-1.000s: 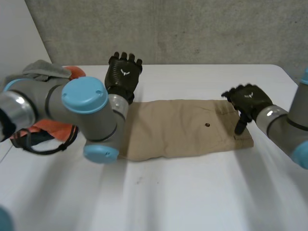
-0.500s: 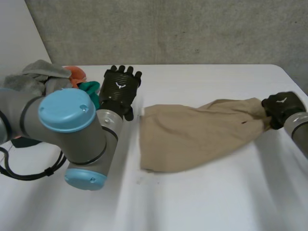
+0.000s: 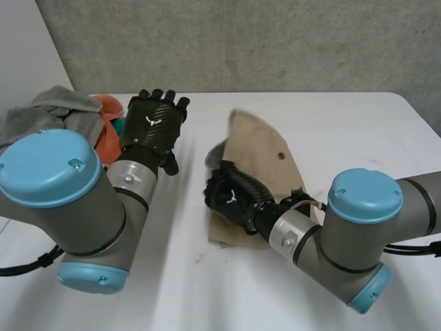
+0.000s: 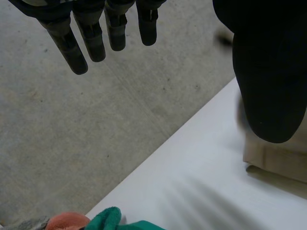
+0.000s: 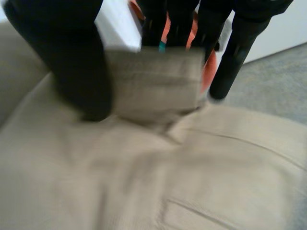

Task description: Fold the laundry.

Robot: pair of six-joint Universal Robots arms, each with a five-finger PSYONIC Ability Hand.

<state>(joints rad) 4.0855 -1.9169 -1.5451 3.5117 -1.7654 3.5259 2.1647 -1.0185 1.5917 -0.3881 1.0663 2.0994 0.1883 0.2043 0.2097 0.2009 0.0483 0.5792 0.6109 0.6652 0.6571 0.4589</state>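
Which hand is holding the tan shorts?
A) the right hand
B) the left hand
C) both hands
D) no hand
A: the right hand has its thumb and fingers pinched on a fold of the shorts, while the left hand hangs open, off the cloth.

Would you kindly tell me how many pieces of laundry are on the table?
4: the beige garment gripped by the right robot hand mid-table, and grey cloth, orange cloth and green cloth piled beside the left arm. The pile may hide more.
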